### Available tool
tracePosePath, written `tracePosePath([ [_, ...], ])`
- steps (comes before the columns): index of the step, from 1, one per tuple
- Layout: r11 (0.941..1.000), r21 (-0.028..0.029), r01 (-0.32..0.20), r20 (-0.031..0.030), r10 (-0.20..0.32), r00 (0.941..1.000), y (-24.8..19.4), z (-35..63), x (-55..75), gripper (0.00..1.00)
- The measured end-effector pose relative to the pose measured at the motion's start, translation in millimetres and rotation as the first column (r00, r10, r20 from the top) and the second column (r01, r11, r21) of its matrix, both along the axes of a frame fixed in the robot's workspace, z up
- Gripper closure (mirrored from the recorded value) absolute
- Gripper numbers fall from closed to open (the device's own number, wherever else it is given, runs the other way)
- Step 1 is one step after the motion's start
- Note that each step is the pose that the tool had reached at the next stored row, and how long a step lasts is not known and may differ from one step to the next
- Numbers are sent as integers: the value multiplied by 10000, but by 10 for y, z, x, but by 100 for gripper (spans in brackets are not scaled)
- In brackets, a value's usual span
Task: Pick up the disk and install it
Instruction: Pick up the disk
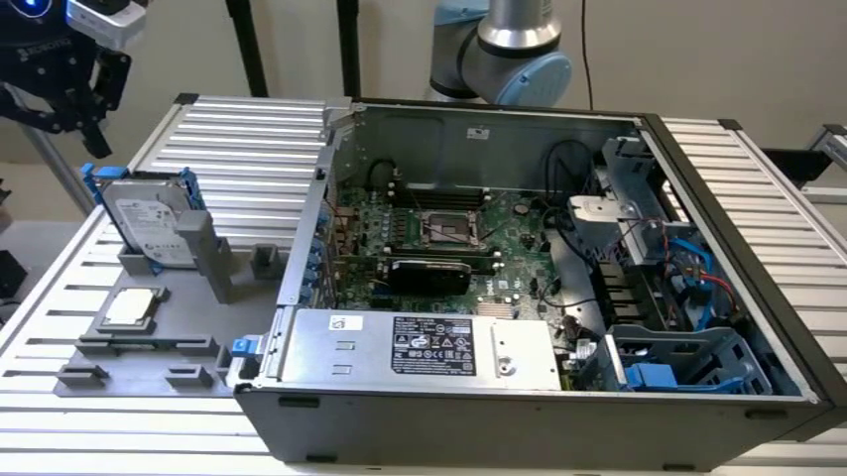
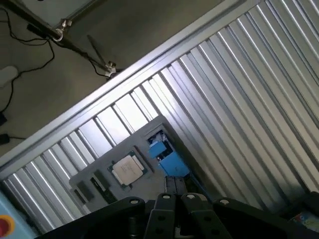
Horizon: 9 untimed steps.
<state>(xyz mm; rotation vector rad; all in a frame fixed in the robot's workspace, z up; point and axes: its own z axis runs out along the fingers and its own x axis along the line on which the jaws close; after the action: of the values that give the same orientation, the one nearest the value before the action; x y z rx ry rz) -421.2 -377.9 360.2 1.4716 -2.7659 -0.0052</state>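
Observation:
The disk point(image 1: 150, 224), a silver-grey drive with a white label in a blue carrier, stands upright in a grey holder point(image 1: 185, 260) on the exterior view's left. My black gripper point(image 1: 60, 135) hangs closed above and to the left of it, touching nothing. In the wrist view the disk's blue carrier edge point(image 2: 167, 158) shows from above, beside the small square CPU chip point(image 2: 127, 169) on the grey fixture plate point(image 2: 149, 128).
An open computer case point(image 1: 530, 258) lies on the ribbed aluminium table point(image 1: 238, 139), with the motherboard point(image 1: 450, 233), a power supply point(image 1: 437, 345) and a blue drive cage point(image 1: 681, 362) inside. The CPU chip point(image 1: 130, 309) lies flat in front of the disk holder.

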Motion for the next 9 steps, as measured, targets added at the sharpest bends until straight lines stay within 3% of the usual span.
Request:
tracePosePath([
  [5,9959,1,-908,1,908,9959,0,-12,0,100],
  [9,9866,1,-1634,1,1634,9866,0,-20,0,100],
])
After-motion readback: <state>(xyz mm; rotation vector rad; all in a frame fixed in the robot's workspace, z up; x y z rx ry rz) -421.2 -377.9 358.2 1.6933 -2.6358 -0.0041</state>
